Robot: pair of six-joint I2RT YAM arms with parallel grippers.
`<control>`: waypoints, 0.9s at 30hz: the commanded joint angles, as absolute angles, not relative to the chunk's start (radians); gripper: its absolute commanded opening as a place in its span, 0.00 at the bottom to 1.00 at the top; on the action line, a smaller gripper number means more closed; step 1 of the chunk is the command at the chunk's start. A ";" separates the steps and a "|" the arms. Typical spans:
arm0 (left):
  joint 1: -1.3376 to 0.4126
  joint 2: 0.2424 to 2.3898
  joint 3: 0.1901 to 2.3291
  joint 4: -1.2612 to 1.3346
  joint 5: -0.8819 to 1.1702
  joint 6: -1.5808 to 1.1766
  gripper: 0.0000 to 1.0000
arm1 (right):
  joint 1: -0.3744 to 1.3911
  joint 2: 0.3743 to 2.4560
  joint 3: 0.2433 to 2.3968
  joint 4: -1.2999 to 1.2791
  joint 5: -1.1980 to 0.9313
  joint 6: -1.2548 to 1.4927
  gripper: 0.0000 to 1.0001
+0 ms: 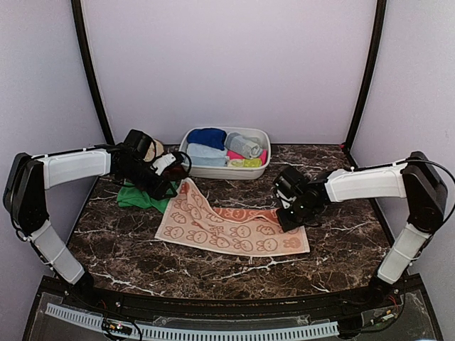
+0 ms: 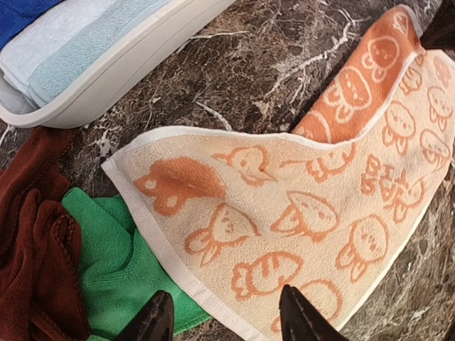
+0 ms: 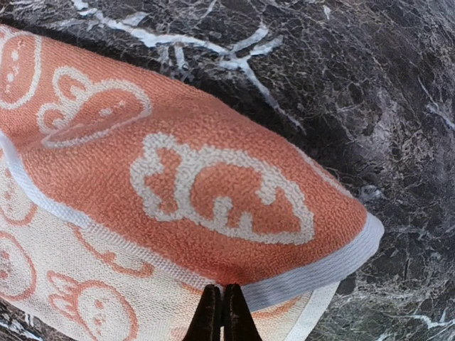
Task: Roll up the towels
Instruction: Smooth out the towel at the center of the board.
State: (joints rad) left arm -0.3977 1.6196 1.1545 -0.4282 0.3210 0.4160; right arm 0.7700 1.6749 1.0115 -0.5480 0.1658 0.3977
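Your right tool (image 3: 222,318) is pinched closed on the white hem of the orange towel (image 3: 199,170). It grips a corner turned back so the darker orange face lies on top of the pale face. That turned strip runs along the towel's far edge, away from this tool toward the left one. It looks like a first fold made to narrow the cloth before rolling. The rest of the towel lies flat on the dark marble worktop (image 1: 341,245). Your left tool (image 2: 224,323) hangs with jaws apart, holding nothing, just above the opposite corner, probably placed to catch that end. The green towel (image 2: 114,263) sits beside and partly under that corner, with the rust-brown towel (image 2: 35,241) heaped further out on the same side. Beyond the left tool, a white basin (image 2: 128,67) holds folded cloths.
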 commanded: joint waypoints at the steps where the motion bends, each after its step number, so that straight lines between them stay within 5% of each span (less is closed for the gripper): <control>1: -0.401 1.639 1.178 -0.477 0.317 0.602 0.52 | 0.748 1.638 1.041 -0.570 0.188 0.385 0.00; 9: -0.395 1.834 1.412 -0.450 0.289 0.664 0.52 | 0.728 1.607 1.043 -0.592 0.201 0.387 0.00; 15: -0.395 1.872 1.411 -0.442 0.400 0.964 0.54 | 0.718 1.564 1.038 -0.613 0.199 0.384 0.00; 27: -0.392 2.069 1.684 -0.719 0.459 1.239 0.54 | 0.718 1.513 1.002 -0.629 0.185 0.382 0.00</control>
